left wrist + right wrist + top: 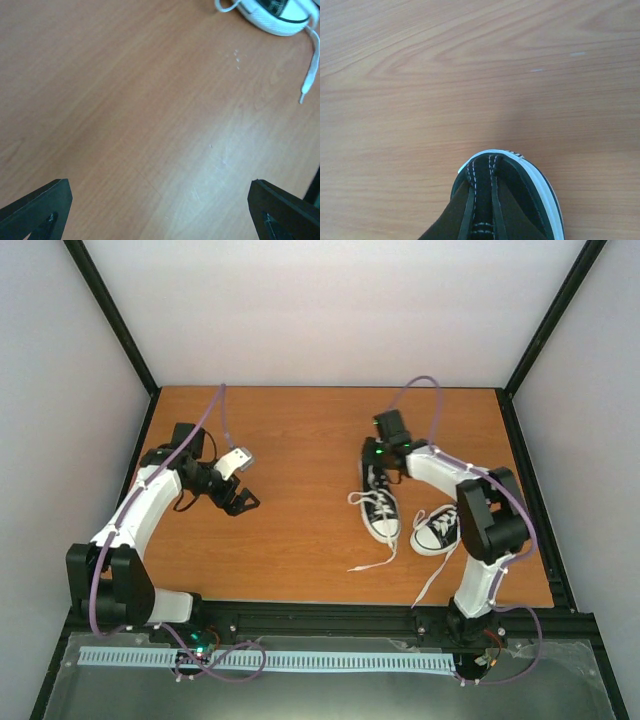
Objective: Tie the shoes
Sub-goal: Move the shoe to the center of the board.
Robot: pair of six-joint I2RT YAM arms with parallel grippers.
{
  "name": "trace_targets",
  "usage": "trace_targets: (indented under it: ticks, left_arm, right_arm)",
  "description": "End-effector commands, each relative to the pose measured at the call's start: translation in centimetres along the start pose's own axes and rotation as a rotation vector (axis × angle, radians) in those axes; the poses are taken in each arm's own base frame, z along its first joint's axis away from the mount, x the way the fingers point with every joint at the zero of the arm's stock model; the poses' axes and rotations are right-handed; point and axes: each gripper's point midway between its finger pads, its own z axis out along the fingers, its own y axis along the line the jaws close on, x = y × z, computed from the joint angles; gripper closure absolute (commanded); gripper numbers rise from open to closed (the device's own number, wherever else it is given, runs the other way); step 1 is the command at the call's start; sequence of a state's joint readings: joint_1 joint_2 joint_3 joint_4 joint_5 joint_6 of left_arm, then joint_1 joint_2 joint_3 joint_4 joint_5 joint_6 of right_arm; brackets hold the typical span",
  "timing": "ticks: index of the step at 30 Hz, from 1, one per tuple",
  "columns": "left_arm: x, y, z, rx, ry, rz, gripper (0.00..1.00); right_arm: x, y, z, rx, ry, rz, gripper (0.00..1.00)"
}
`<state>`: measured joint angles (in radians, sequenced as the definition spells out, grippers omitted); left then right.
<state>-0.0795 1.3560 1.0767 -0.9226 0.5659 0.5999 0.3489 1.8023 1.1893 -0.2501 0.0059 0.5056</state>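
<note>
Lying right of centre on the wooden table (290, 440), the left sneaker (381, 508) and right sneaker (437, 530) point their toes toward the arm bases, with the white laces (372, 558) trailing untied. The right gripper (375, 462) is clenched at the left sneaker's heel, apparently pinching it to steady or reposition the shoe. The left gripper (243, 483) hangs spread wide, well apart. Next, it likely must reach a lace end.

left arm (130, 515) bent | left tool (157, 200) wide open | right arm (482, 525) reaching forward | right tool (376, 453) closed
</note>
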Motion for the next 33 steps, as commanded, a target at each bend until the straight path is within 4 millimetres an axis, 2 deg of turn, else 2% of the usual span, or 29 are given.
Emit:
trace_targets:
  ticks: [1,4,8,10,11,13,14,17,18,20,23,25,29,33]
  left_arm:
    - [1.5,-2.6,-0.4,0.088,0.030,0.043,0.00]
    - [2.0,-2.8,-0.4,0.095,0.040,0.040,0.00]
    - [2.3,-3.1,-0.1,0.115,0.049,0.027,0.00]
    - [2.2,-3.5,0.0,0.138,0.044,0.022,0.00]
    - [2.3,-3.7,0.2,0.155,0.041,0.018,0.01]
    - [2.3,-4.5,0.6,0.192,0.041,0.023,0.03]
    - [2.3,-5.0,0.8,0.211,0.045,0.035,0.05]
    - [2.8,-6.7,1.5,0.264,0.070,0.092,0.12]
    - [3.0,-7.5,1.7,0.285,0.077,0.127,0.14]
    - [3.5,-9.4,2.1,0.337,0.091,0.218,0.17]
    - [4.4,-12.2,2.4,0.418,0.091,0.397,0.21]
    - [4.6,-13.1,2.6,0.466,0.059,0.507,0.26]
    - [3.9,-13.1,3.6,0.475,-0.033,0.718,0.43]
    - [3.2,-11.1,6.5,0.359,-0.113,0.943,0.40]
  right_arm:
    - [1.0,9.8,0.8,-0.159,-0.017,0.031,0.97]
    - [2.6,14.6,1.6,-0.201,-0.010,0.025,0.97]
    - [2.8,18.5,2.5,-0.232,-0.043,0.062,0.97]
    - [2.7,20.2,3.2,-0.235,-0.045,0.018,0.97]
    - [3.4,20.4,4.4,-0.218,-0.013,-0.020,0.97]
    - [4.1,21.1,5.3,-0.212,0.031,-0.084,0.96]
    - [4.2,21.0,5.5,-0.203,0.046,-0.111,0.90]
    - [3.8,20.5,4.4,-0.177,0.033,-0.204,0.53]
    - [3.5,20.3,3.8,-0.170,0.025,-0.236,0.45]
    - [2.9,20.1,2.1,-0.162,0.012,-0.317,0.35]
    - [2.6,19.4,-0.6,-0.161,0.016,-0.420,0.28]
    - [3.8,18.4,-2.0,-0.175,0.056,-0.463,0.25]
    - [6.7,16.1,-4.1,-0.189,0.140,-0.471,0.22]
    - [9.8,13.8,-4.9,-0.188,0.218,-0.448,0.21]
